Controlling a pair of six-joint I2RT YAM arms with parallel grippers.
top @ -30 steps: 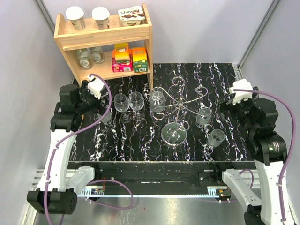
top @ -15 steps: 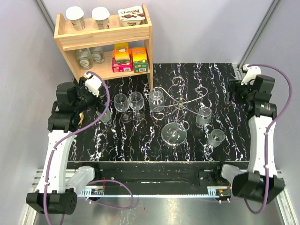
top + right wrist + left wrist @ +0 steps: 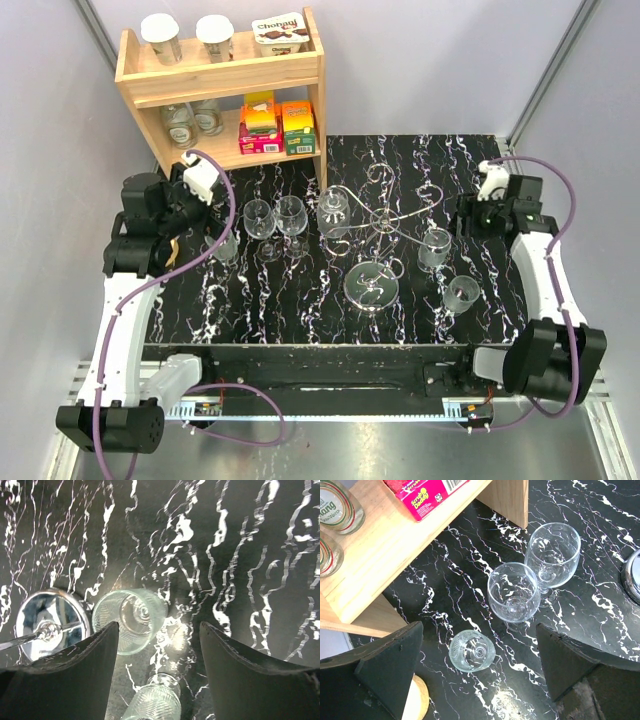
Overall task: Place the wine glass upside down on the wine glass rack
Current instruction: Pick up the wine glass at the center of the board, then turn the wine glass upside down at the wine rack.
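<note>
While my left tool (image 3: 479,629) hangs spread wide above two upright wine glasses (image 3: 513,593) beside the wooden shelf (image 3: 395,545), my right tool (image 3: 159,626) is also spread, gripping nothing, over a ribbed tumbler (image 3: 131,620) just beside the wine glass rack (image 3: 384,222) mid-worktop (image 3: 280,312).

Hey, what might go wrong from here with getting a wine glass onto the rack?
The two wine glasses stand close together, so the open left gripper reaching for one may knock the other. The right gripper hangs over a ribbed glass beside the disc base of the wine glass rack; coming down there could tip it into the rack.
</note>
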